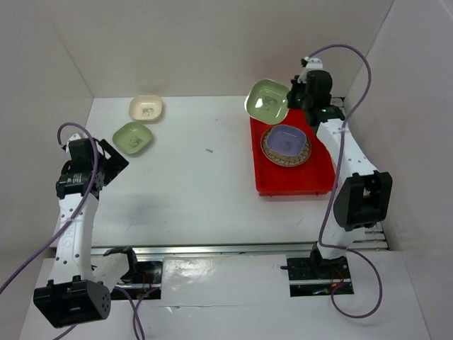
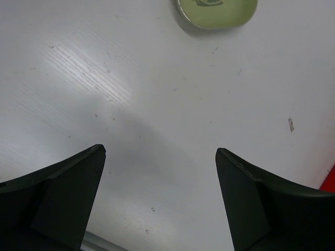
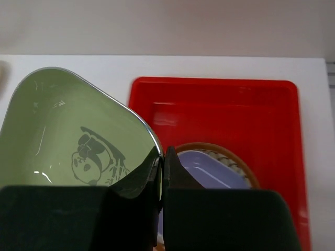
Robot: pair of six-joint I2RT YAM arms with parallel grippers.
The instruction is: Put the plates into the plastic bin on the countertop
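Observation:
My right gripper [image 3: 162, 154] [image 1: 291, 95] is shut on the rim of a green plate [image 3: 68, 130] [image 1: 267, 100], which hangs tilted over the far left corner of the red plastic bin [image 1: 283, 177] [image 3: 220, 110]. Inside the bin a lavender plate [image 1: 287, 140] [image 3: 209, 167] rests on the round brown-rimmed plate [image 1: 269, 152] [image 3: 241, 164]. On the white countertop [image 1: 212, 184] at the far left lie a cream plate [image 1: 146, 108] and a second green plate [image 1: 132, 137] [image 2: 217, 13]. My left gripper [image 2: 159, 151] [image 1: 113, 157] hovers open over bare countertop, just near of that green plate.
White walls close in the countertop at the back and on both sides. The bin stands close to the right wall. A metal rail [image 1: 233, 249] with both arm bases runs along the near edge. A small dark speck [image 1: 209, 149] lies mid-table.

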